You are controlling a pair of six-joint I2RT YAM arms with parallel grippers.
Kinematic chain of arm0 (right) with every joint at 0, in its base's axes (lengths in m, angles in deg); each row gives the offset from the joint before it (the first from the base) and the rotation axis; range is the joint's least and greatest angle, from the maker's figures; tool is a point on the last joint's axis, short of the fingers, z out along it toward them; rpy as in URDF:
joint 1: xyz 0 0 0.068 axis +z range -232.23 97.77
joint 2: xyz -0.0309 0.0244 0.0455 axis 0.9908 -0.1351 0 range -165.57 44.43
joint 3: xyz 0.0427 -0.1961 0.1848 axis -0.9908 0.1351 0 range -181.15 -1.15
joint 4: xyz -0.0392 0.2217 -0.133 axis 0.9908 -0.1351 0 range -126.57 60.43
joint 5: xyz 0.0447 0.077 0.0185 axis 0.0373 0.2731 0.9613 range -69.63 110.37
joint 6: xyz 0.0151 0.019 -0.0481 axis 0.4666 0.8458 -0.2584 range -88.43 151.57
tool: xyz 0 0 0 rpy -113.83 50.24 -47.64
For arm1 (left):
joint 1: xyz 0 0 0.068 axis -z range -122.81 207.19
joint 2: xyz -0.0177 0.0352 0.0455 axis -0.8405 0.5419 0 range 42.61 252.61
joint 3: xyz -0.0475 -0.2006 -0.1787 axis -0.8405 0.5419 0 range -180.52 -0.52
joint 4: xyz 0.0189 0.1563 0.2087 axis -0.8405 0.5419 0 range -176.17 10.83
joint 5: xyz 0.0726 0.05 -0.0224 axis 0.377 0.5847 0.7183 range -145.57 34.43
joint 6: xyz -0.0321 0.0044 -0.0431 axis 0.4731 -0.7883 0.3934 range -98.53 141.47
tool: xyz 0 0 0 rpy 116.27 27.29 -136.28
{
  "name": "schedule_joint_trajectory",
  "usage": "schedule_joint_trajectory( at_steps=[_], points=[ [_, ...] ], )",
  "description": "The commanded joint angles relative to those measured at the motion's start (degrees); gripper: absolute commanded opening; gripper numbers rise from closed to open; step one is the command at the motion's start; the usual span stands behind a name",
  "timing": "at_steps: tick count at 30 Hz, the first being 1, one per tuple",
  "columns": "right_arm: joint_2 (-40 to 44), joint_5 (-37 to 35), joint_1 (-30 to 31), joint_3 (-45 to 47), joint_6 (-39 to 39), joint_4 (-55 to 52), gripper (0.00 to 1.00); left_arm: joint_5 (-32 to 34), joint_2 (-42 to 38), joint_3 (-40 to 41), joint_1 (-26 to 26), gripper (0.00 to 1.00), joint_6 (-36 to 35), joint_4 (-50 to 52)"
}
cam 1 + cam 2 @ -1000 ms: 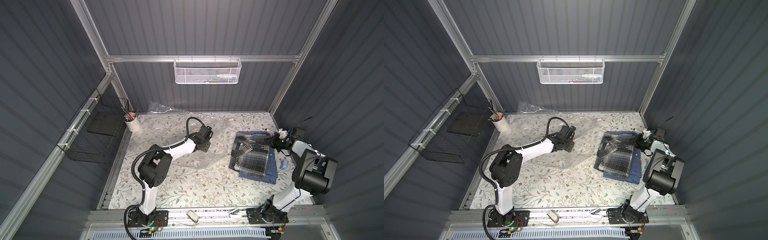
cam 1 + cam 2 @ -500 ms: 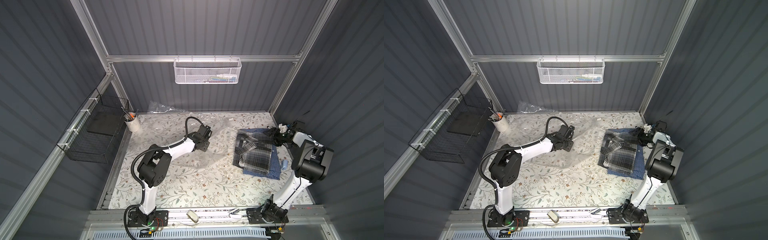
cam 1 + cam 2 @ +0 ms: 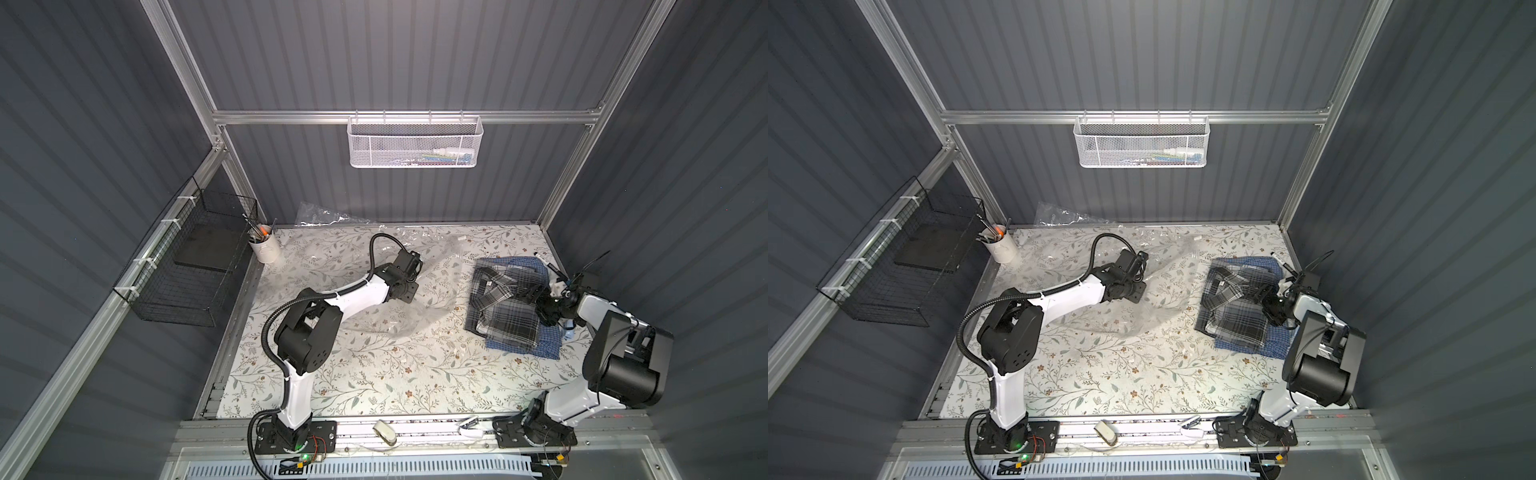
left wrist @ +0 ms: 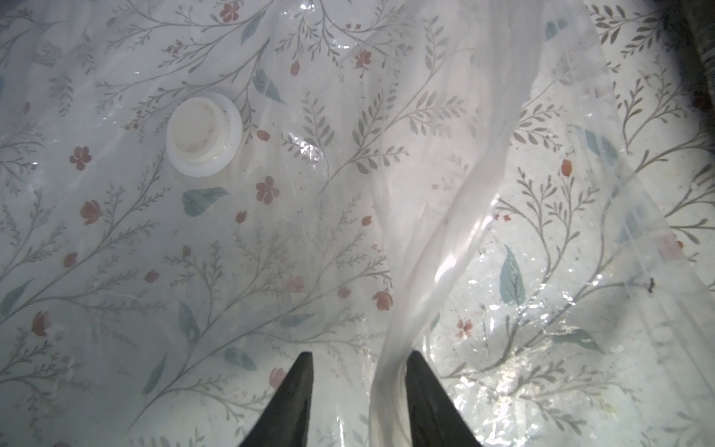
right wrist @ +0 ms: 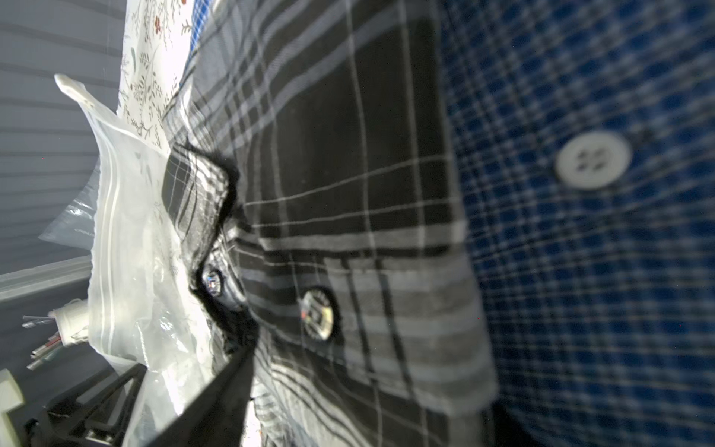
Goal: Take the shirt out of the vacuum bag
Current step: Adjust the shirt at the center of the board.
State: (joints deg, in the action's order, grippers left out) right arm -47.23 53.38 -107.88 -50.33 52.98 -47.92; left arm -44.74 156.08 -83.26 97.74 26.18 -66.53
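Reading the table as a clock with 12 at the back wall, the grey plaid shirt (image 3: pixel 505 307) lies at 3 o'clock from the middle. It is wholly outside the vacuum bag (image 3: pixel 436 286) and rests on a blue check shirt (image 3: pixel 544 351), with its long axis running roughly 11 to 5. The bag sprawls over the middle, its edge just beside the shirt's 9 o'clock side; whether film and cloth touch I cannot tell.

The right gripper (image 3: pixel 528 296) is by far the nearer. It reaches in low from the shirt's 3 o'clock edge, forearm pointing toward 9, with one finger lying on the plaid in the right wrist view. Its jaws stand wide apart.

The left gripper (image 4: pixel 360 356) sits over the bag, its arm stretched from 7 toward 1. Its jaws are narrowly apart, with a raised fold of film against one finger and the white valve cap (image 4: pixel 204 135) ahead. Judging from this, the shirt is out, and the right gripper is closing to grip the cloth again.
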Motion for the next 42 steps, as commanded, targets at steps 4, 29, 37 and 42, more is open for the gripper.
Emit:
schedule_joint_trajectory(
  at_steps=[4, 29, 37, 42],
  points=[
    [-3.9, 1.2, 0.6, -0.9, 0.7, 2.1, 0.38, -0.7, -0.9, 1.3, -0.7, 0.42, -0.5, 0.0],
    [-12.5, -19.0, -2.2, -21.5, -9.5, -21.1, 0.67, -1.2, -1.5, 3.4, -2.9, 0.43, -1.4, 0.8],
    [-9.6, -19.4, -2.3, -27.1, -9.1, -23.1, 0.75, -1.4, -1.8, 3.7, -3.5, 0.44, -1.2, 0.4],
    [-12.0, -19.5, -2.3, -31.2, -9.8, -24.3, 0.75, -1.6, -2.1, 3.6, -3.9, 0.44, -1.7, 0.5]
  ],
)
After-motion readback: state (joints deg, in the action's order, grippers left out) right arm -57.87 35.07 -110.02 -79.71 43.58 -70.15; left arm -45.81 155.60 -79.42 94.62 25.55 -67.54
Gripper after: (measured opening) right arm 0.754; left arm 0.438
